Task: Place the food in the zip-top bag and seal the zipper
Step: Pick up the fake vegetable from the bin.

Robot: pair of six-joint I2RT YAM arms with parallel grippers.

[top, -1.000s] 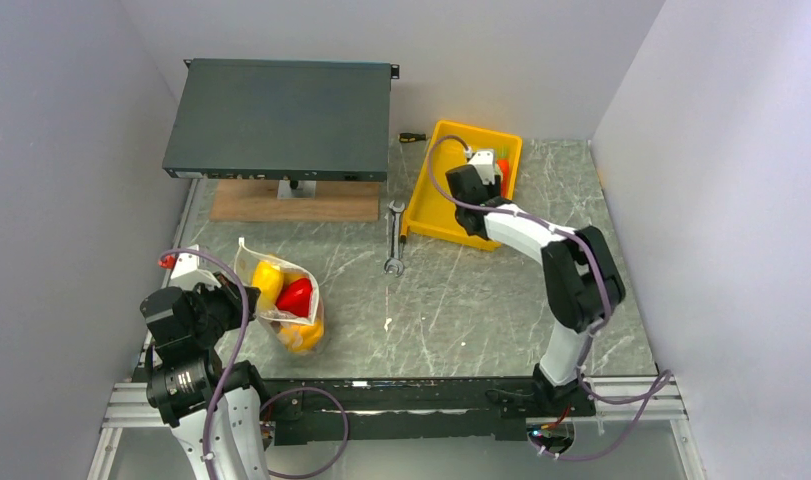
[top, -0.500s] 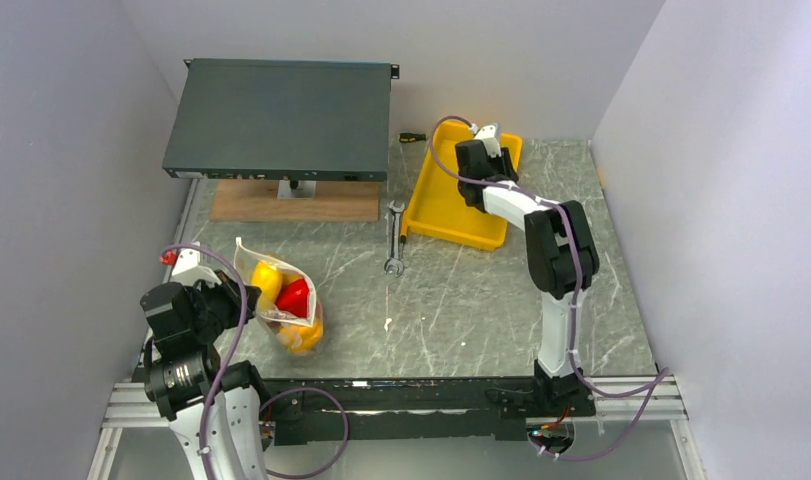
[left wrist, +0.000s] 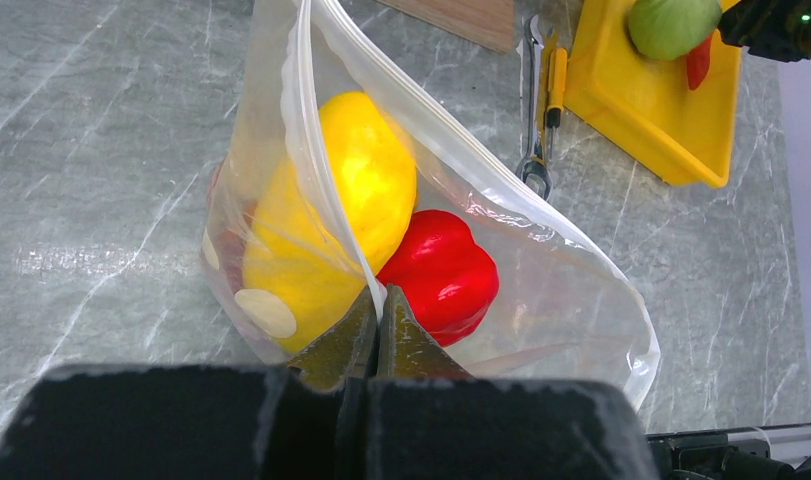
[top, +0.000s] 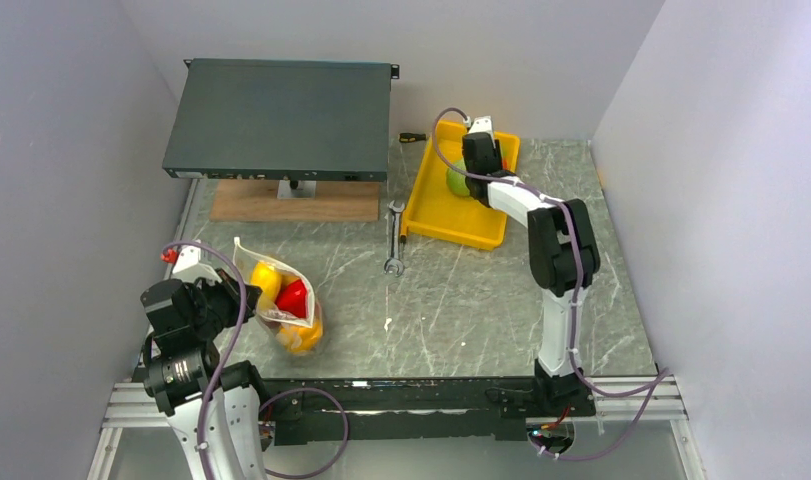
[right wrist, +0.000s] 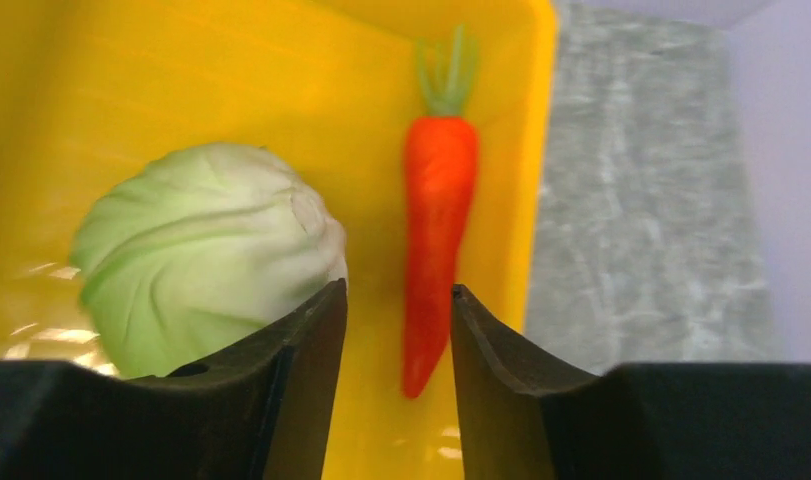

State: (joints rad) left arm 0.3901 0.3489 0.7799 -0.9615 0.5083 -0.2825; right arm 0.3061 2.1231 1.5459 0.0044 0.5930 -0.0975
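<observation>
The clear dotted zip-top bag (top: 281, 300) stands open at the front left, holding a yellow fruit (left wrist: 351, 190), a red pepper (left wrist: 443, 270) and an orange piece (top: 303, 337). My left gripper (left wrist: 379, 305) is shut on the bag's mouth edge with its whitish zipper (left wrist: 311, 120). My right gripper (right wrist: 396, 295) is open over the yellow tray (right wrist: 231, 70), its fingers on either side of the lower tip of the orange carrot (right wrist: 436, 210). The green cabbage (right wrist: 206, 255) lies just left of the carrot, and also shows in the top view (top: 457, 181).
A dark flat box (top: 281, 118) sits on a wooden block (top: 293, 205) at the back left. A wrench (top: 394, 240) and a screwdriver (top: 411, 137) lie beside the tray. Grey walls close both sides.
My right gripper has moved farther back over the tray, uncovering the cabbage in the top view. The left gripper and bag have stayed still.
</observation>
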